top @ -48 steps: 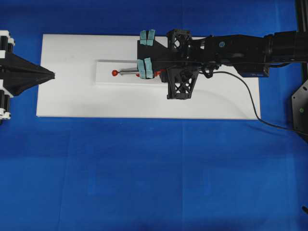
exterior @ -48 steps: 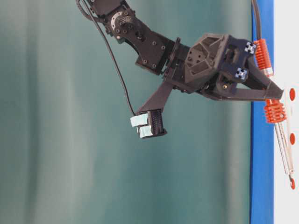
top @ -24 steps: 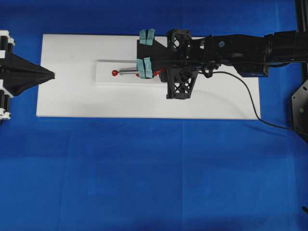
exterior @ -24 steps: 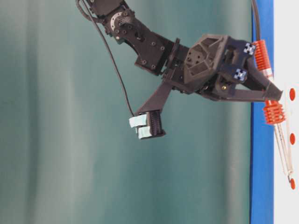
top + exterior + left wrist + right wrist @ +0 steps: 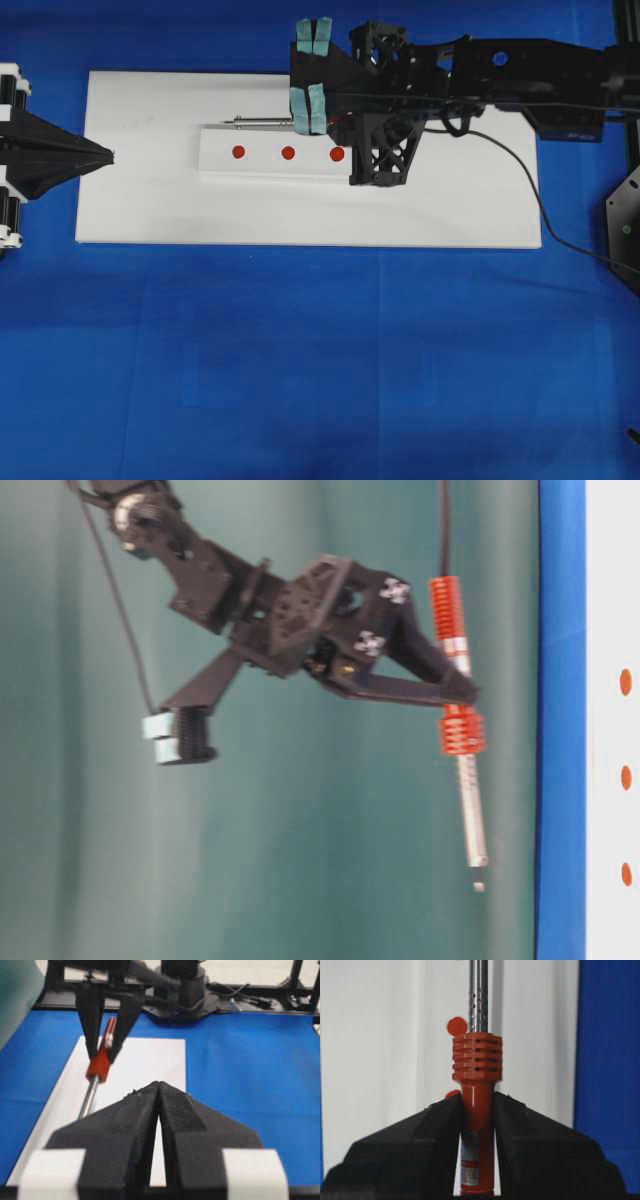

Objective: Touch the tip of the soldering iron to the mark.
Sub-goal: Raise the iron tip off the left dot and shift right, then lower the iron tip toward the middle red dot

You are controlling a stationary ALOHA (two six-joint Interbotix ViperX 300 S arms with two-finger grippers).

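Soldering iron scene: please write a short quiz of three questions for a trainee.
1. True or false: the right tool is shut on the soldering iron.
2. How many red dots show on the white block in the overhead view? A two, B three, C four.
3. Does the iron's tip touch the mark? Answer yes or no.
Key: 1 true; 2 B; 3 no, the table-level view shows it apart from the block.

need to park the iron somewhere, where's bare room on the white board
Bare board lies between the closed left gripper and the dotted white block, and along the front edge. Crowded behind the block: the right gripper holds the soldering iron there.
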